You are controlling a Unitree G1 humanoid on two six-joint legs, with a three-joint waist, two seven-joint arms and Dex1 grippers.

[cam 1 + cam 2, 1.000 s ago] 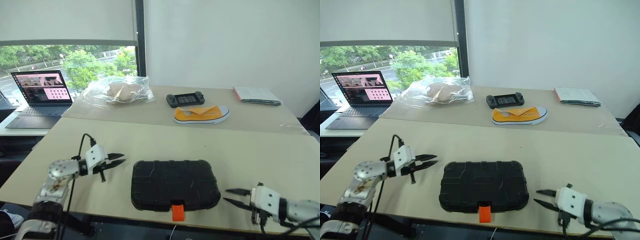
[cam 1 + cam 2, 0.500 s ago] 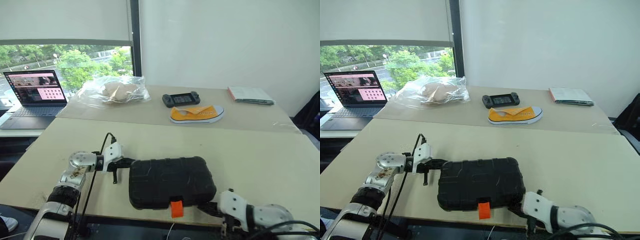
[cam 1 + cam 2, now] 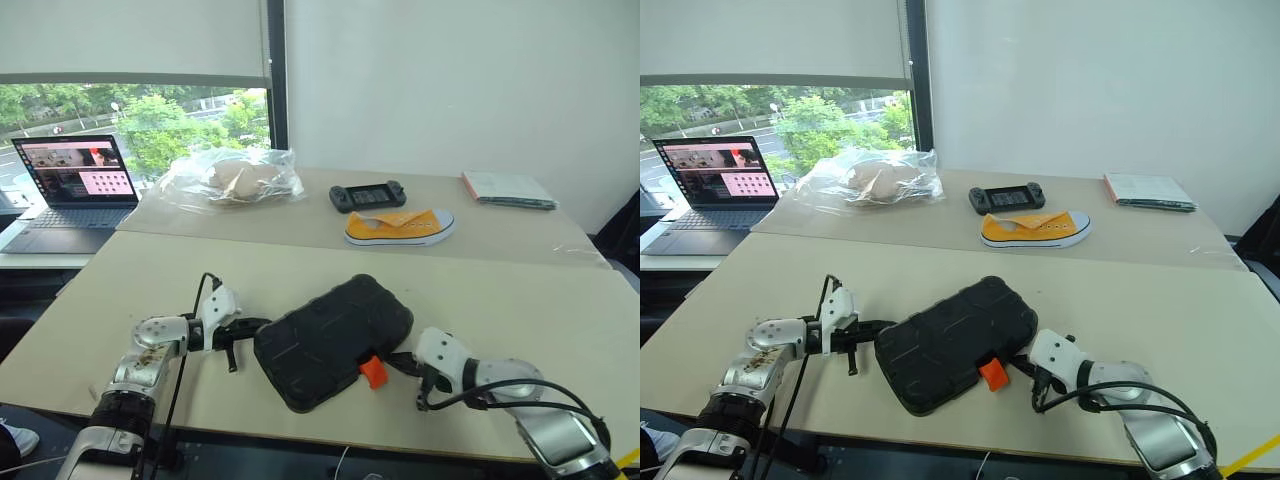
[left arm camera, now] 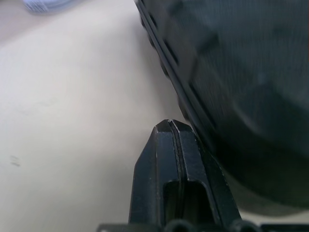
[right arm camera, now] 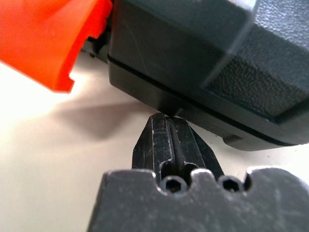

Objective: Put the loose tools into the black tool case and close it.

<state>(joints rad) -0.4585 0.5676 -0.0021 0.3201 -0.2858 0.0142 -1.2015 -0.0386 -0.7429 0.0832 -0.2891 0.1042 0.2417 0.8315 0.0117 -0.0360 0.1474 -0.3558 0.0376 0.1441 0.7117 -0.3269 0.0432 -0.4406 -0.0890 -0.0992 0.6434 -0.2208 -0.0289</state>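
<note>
**Trainee:** Where do things stand?

**Me:** The black tool case [image 3: 333, 341] lies shut on the near worktop [image 3: 520, 300], skewed, its orange latch [image 3: 373, 372] pointing toward my right arm. My left claw [image 3: 247, 327] is pinched shut with nothing in it, tips against the case's left end. My right claw [image 3: 400, 361] is also pinched shut and empty, its tip pressed to the case edge just beside the latch. I see no loose tools on the worktop.

**Trainee:** So what's the step?

**Me:** As I read it, I'm nudging the case into a better position with both closed claws before getting it open. To do that well I'd push low on the rim, slowly, and keep the left tip as a pivot so the case turns rather than skating toward the near edge. Then the right tip should go under the latch tab, not beside it, since the latch sticks out and could snag.

**Trainee:** What's changed?

**Me:** A second ago the case sat square to the near edge with the latch facing me, and both claws stood apart from it, fingers slightly parted. Since then both have closed and come in to touch it, and the case has swung so its right end now points away from me.
</note>
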